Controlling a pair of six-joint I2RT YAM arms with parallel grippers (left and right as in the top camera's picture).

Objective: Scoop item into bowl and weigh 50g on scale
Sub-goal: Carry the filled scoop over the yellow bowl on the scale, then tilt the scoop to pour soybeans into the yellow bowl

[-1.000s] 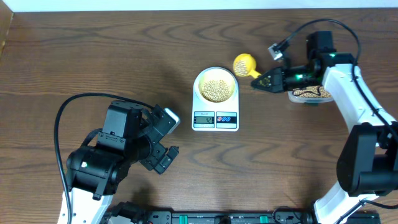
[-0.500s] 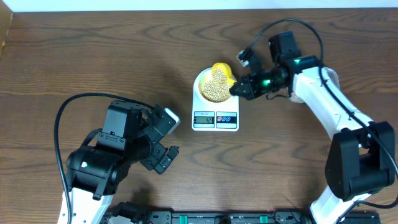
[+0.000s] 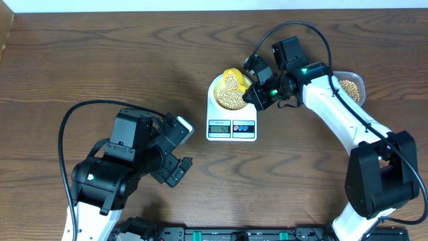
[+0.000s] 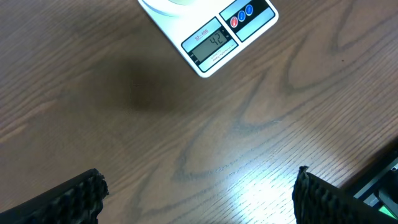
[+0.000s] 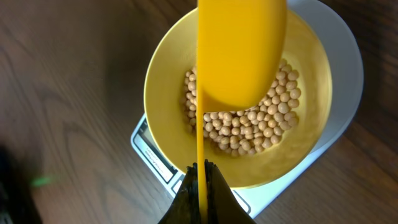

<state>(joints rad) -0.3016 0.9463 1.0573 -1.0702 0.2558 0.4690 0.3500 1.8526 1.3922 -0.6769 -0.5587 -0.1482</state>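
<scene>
The white scale (image 3: 231, 128) stands mid-table with the pale yellow bowl (image 3: 215, 90) on its platform. Tan beans (image 3: 231, 100) lie in the bowl. My right gripper (image 3: 257, 94) is shut on the handle of a yellow scoop (image 3: 234, 79), whose cup hangs over the bowl. In the right wrist view the scoop (image 5: 239, 50) covers part of the beans (image 5: 249, 127) inside the bowl (image 5: 161, 74) on the scale (image 5: 345, 68); the jaws (image 5: 200, 171) pinch the thin handle. My left gripper (image 3: 184, 150) is open and empty, left of the scale. The scale's display (image 4: 211, 42) reads about 42.
A clear tub (image 3: 349, 87) holding more beans sits at the right, behind the right arm. The left gripper (image 4: 196, 205) hovers over bare wood table in front of the scale. A cable loops around the left arm.
My right gripper has carried the scoop left from beside the tub to over the bowl. The tub is now uncovered. The left arm has not moved.
</scene>
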